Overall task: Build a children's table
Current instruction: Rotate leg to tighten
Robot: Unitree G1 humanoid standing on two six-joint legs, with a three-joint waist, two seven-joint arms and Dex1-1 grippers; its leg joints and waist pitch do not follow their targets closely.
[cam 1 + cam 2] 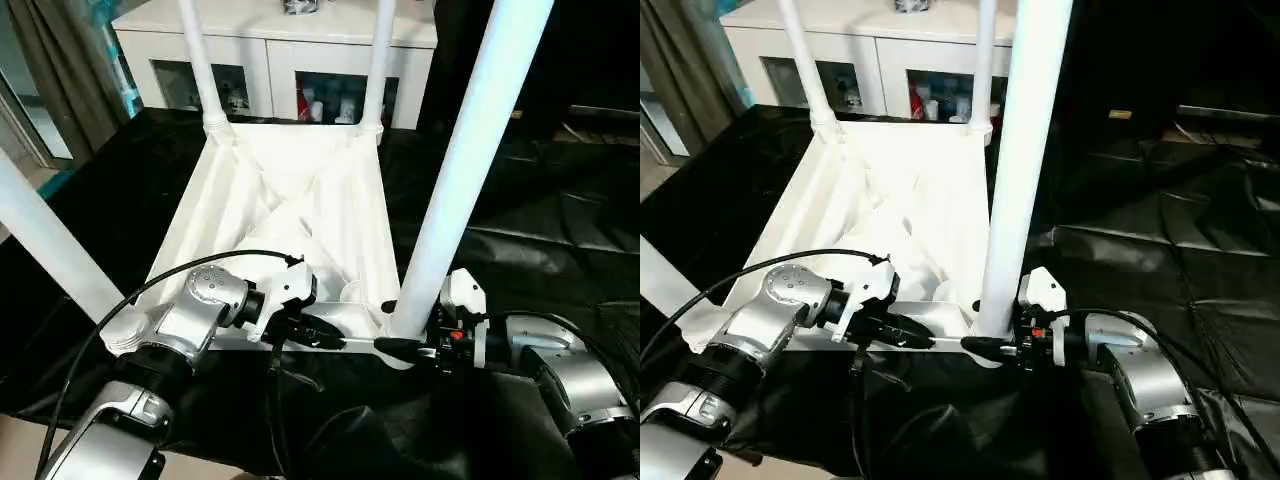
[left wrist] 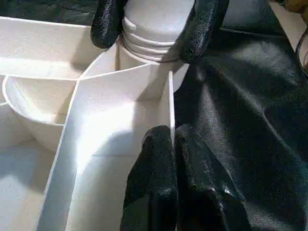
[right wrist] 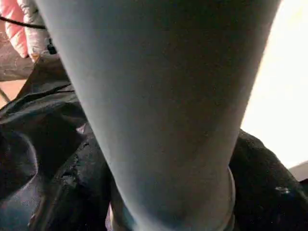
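The children's table (image 1: 300, 200) lies upside down mid-desk; the left gripper (image 2: 171, 168) pinches its rim, the right gripper (image 1: 400, 347) clasps the near-corner leg (image 1: 470, 170) (threads exposed), which may cross-thread if tilted.

A black, wrinkled cover (image 1: 560, 230) lies over the work table, glossy where light catches its folds. Beyond the work table's far edge stands a low white cabinet (image 1: 270, 45) with glass-fronted doors (image 1: 335, 97), small items dimly visible behind the panes. At the far left hangs a grey-brown curtain (image 1: 60, 70), with a strip of pale floor (image 1: 20, 130) beside it.
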